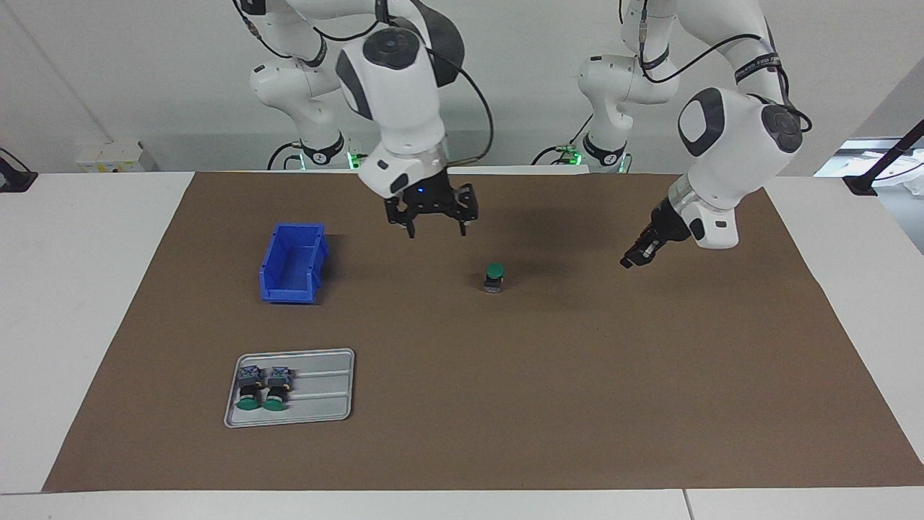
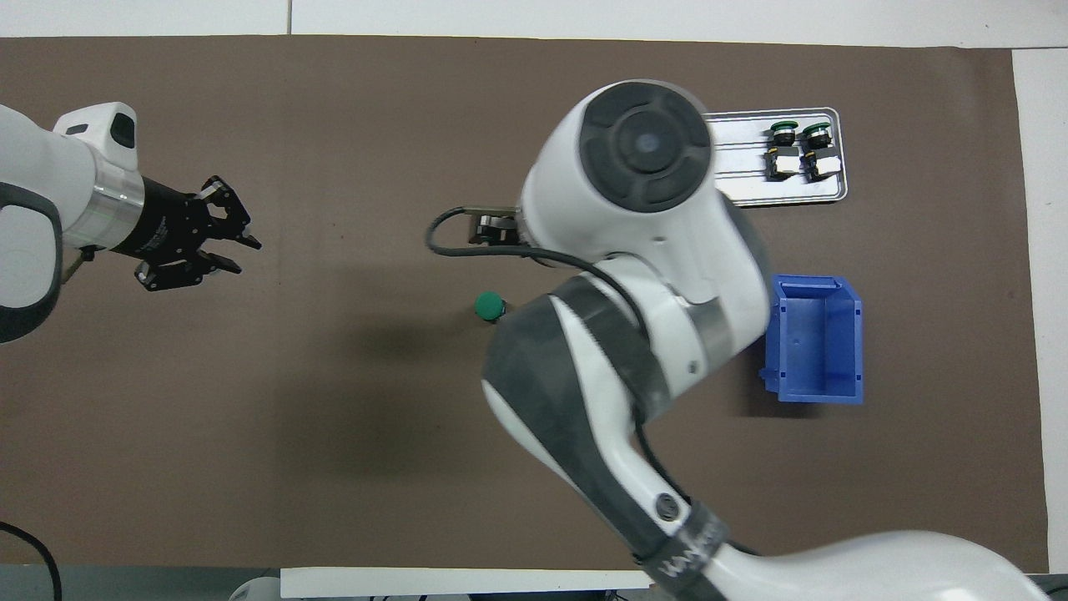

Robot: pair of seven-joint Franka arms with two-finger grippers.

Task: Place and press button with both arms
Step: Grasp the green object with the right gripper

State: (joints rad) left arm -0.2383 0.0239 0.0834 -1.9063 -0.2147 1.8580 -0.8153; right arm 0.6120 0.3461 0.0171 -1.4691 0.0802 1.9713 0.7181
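Note:
The button [image 1: 494,276] [image 2: 490,306] stands upright on the brown mat, green cap up, with nothing touching it. My right gripper [image 1: 437,231] hangs open and empty above the mat, over a spot near the button, a little farther from the robots. In the overhead view its own arm hides most of it. My left gripper [image 1: 629,261] [image 2: 248,256] is in the air toward the left arm's end of the table, well apart from the button. Its fingertips stand slightly apart with nothing between them.
A blue bin [image 1: 292,263] [image 2: 818,338] sits toward the right arm's end of the mat. Farther from the robots than the bin lies a metal tray [image 1: 325,393] [image 2: 734,179] holding two green-capped switches [image 1: 260,386] [image 2: 801,150].

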